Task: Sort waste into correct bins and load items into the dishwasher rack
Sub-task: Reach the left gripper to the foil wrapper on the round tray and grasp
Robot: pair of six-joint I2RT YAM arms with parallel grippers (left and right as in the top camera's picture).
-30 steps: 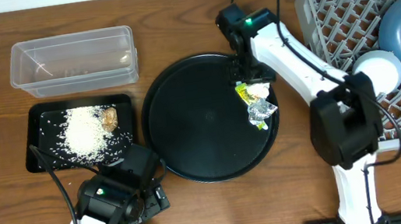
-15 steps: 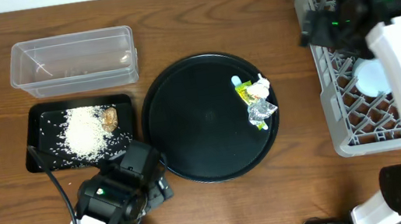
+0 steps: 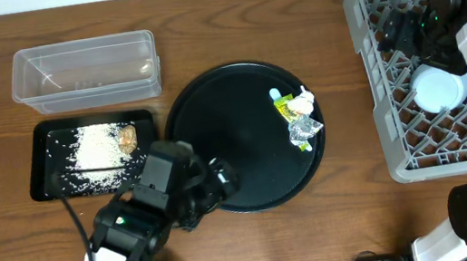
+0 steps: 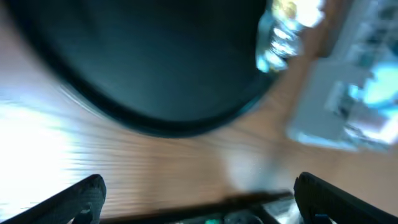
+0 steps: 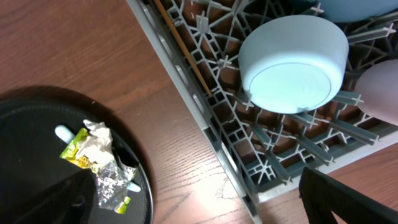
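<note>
Left gripper [image 4: 199, 183]: jaws spread wide, nothing held, hanging over the near-left rim of the round black tray [image 3: 234, 130]. Right gripper [image 5: 199, 174]: same deal, gaping and empty, up above the dishwasher rack [image 3: 380, 119].

Calling the dish-loading half pretty much done: pale bowl [image 5: 292, 62] upside down on the pegs, pink cup [image 5: 380, 93] just beside it, thin stick [image 5: 180, 46] lying along the rack's left edge.

Food waste looks sorted too: white rice [image 3: 97, 150] and brownish lump [image 3: 128, 138] sitting in the shallow black rectangular tray [image 3: 43, 131], clear tub [image 3: 86, 71] just behind.

So, wrapper step in hand. Crumpled foil wrappers [image 3: 299, 128] and tissue wad [image 3: 303, 100] touching each other at the right side of the round black tray, well apart from both grippers.

Next up, probably: reach across the tray, drop over the foil, pinch gently enough to catch the crinkly stuff without shoving it off the rim, then haul it over to the clear tub. Worth noting: left wrist view too blurry for any fine detail.
</note>
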